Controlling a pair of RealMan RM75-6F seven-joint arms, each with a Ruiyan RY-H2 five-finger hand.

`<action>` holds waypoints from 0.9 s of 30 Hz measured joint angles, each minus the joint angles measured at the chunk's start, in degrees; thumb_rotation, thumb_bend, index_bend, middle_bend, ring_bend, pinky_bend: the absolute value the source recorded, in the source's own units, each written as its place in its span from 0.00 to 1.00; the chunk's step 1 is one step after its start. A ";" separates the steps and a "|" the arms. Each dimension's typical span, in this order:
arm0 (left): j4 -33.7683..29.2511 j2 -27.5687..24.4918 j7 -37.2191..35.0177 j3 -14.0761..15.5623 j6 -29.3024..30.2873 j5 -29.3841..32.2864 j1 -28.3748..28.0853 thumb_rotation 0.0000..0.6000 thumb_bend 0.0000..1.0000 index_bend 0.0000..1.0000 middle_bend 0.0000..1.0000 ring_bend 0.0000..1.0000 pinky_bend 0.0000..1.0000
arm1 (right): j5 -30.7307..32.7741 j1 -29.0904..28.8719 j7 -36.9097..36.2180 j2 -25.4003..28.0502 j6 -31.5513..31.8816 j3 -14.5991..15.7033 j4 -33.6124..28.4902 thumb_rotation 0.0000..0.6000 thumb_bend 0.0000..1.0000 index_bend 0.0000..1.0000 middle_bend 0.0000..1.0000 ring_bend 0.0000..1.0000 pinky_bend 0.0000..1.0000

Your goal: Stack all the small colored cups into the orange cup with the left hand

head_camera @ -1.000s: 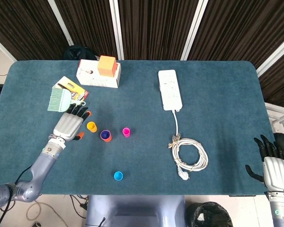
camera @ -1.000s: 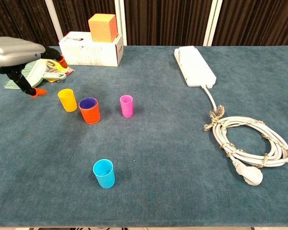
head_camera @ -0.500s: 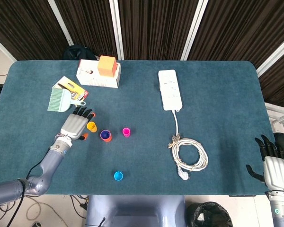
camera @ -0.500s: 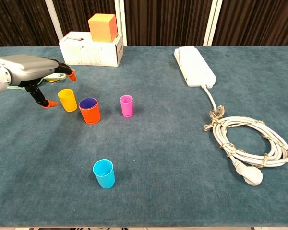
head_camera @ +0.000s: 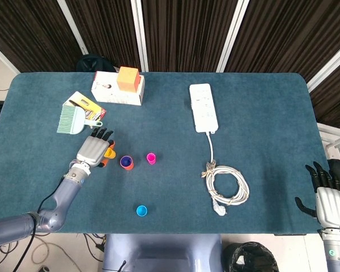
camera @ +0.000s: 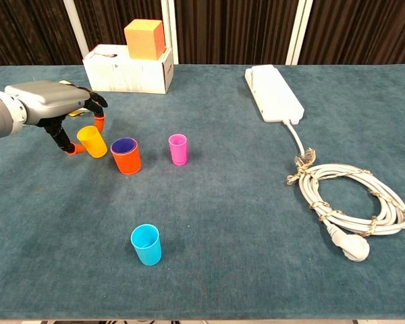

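My left hand [camera: 54,102] [head_camera: 93,151] reaches over the yellow cup [camera: 91,140] [head_camera: 110,153], thumb on its left side and a fingertip [camera: 100,123] at its rim. The cup leans to the left on the table. Just to its right stands the orange cup [camera: 126,158] [head_camera: 126,164] with a purple cup nested inside. Further right a pink cup [camera: 178,148] [head_camera: 151,158] stands upright, and a blue cup [camera: 146,244] [head_camera: 141,211] stands alone near the front edge. Only the head view shows my right hand [head_camera: 331,203], low at the far right, holding nothing with fingers apart.
A white box [camera: 128,71] with an orange cube [camera: 144,38] on it stands at the back left. A green brush and card [head_camera: 73,118] lie behind my left hand. A white power strip [camera: 273,93] and its coiled cable [camera: 344,196] occupy the right half.
My left hand moved right to the yellow cup and its fingers closed on it. The cup, upright before, now leans left. The right hand has stayed put.
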State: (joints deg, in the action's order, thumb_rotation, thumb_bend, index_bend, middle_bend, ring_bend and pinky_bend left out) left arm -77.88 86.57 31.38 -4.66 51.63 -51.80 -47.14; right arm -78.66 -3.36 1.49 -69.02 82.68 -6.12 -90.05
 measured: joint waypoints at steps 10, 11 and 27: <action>-0.36 -0.15 1.32 -0.35 0.86 0.56 0.11 1.00 0.35 0.46 0.11 0.00 0.00 | 0.07 -0.08 0.24 -0.21 -0.17 0.07 0.20 1.00 0.34 0.12 0.05 0.12 0.06; -0.40 -0.15 1.32 -0.37 0.89 0.54 0.12 1.00 0.36 0.46 0.11 0.00 0.00 | 0.08 -0.08 0.23 -0.21 -0.18 0.07 0.22 1.00 0.34 0.12 0.05 0.12 0.06; -4.12 -1.92 1.17 -1.49 2.68 -0.48 0.39 1.00 0.40 0.46 0.12 0.00 0.00 | 0.08 -0.02 -0.56 -0.05 -0.20 0.04 0.16 1.00 0.34 0.12 0.05 0.12 0.06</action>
State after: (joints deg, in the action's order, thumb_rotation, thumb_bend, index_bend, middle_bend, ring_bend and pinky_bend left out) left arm -82.00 84.65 32.56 -6.15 54.31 -52.28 -46.75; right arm -78.57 -3.38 0.93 -69.07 82.48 -6.09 -89.89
